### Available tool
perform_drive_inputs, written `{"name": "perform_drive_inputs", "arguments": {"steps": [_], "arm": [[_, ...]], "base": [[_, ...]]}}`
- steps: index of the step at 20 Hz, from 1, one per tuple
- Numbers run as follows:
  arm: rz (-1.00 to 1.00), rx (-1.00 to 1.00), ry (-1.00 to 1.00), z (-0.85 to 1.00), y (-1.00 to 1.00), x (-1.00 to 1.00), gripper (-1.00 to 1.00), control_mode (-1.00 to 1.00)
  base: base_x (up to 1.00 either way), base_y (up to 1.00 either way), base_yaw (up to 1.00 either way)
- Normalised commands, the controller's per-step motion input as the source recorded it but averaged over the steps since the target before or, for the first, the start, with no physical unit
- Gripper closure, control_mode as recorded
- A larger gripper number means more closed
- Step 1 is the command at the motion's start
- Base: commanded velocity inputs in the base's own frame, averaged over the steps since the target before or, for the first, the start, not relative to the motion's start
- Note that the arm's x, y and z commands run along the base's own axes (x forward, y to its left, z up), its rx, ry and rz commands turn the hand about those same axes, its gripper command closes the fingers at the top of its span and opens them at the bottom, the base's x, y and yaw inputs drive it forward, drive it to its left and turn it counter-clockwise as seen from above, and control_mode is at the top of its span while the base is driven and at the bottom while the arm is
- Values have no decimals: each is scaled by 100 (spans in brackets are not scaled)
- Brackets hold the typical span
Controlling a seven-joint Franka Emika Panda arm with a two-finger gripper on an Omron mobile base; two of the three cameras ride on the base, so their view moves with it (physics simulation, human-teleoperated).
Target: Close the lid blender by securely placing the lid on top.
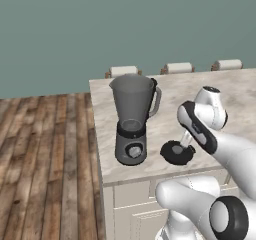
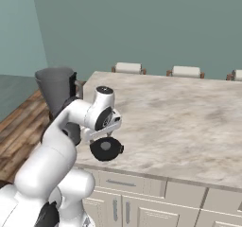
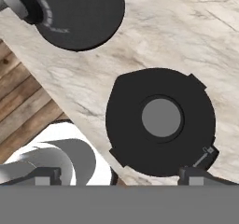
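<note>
The lid (image 3: 161, 122) lies flat on the marble counter (image 2: 189, 117), just beside the blender (image 1: 132, 119). The gripper (image 3: 119, 176) hangs above it, jaws parted and empty. Descending off-centre, it could push the lid over the nearby counter edge.

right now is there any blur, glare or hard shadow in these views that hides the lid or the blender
Left base view: soft, low-detail render; the lid and the blender read clearly, no glare. Right base view: even light; the arm covers much of the blender, the lid stays distinct. Hand view: the lid is sharp, flat black with a grey centre; no hard shadow on the counter.
</note>
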Motion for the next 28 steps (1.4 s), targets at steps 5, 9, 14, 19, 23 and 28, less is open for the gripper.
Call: {"name": "perform_drive_inputs", "arguments": {"steps": [5,9,14,19,23,28], "arm": [[2,-2,4,-35,0,22,-100,-100],[0,0,0,-39,0,26,-100,-100],[0,0,0,-27,0,39,-100,-100],[0,0,0,-24,-6,25,-100,-100],[0,0,0,-24,-7,0,-100,-100],[1,0,0,-26,-2,0,-100,-100]], "base": [[0,0,0],[0,0,0],[0,0,0],[0,0,0],[0,0,0],[0,0,0]]}}
